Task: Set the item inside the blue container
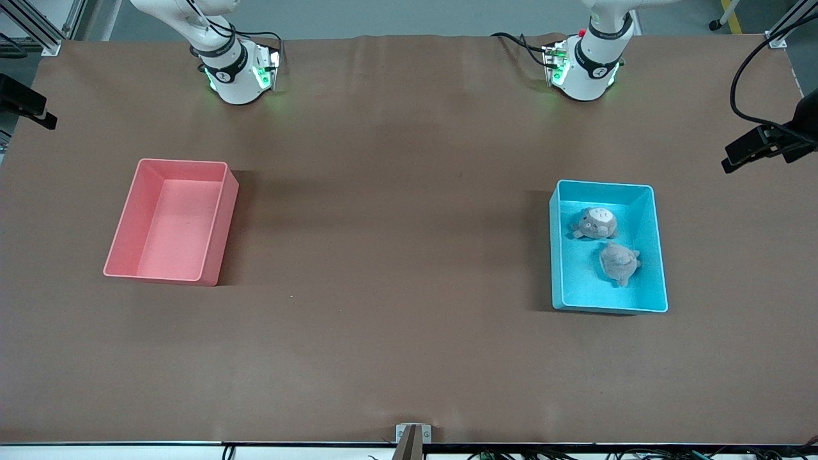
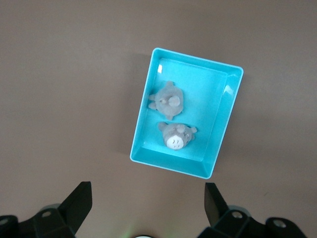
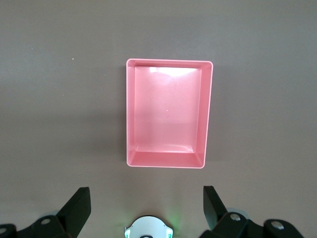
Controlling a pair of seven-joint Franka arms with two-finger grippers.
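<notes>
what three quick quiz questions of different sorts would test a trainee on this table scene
1. True or false: the pink bin holds a plush toy.
2. How many grey plush toys lie in the blue container? A one, B two, C three.
3. Fill in: both the left gripper and the right gripper have their fingers ____.

Key: 1 false, it holds nothing. 2 B, one plush toy and a second plush toy nearer the front camera. 3 open, each high over its own bin.

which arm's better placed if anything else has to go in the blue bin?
Probably left. Its open claw hangs high over the blue container, which already holds two plush toys. The right claw, also open, hangs over the pink bin.
</notes>
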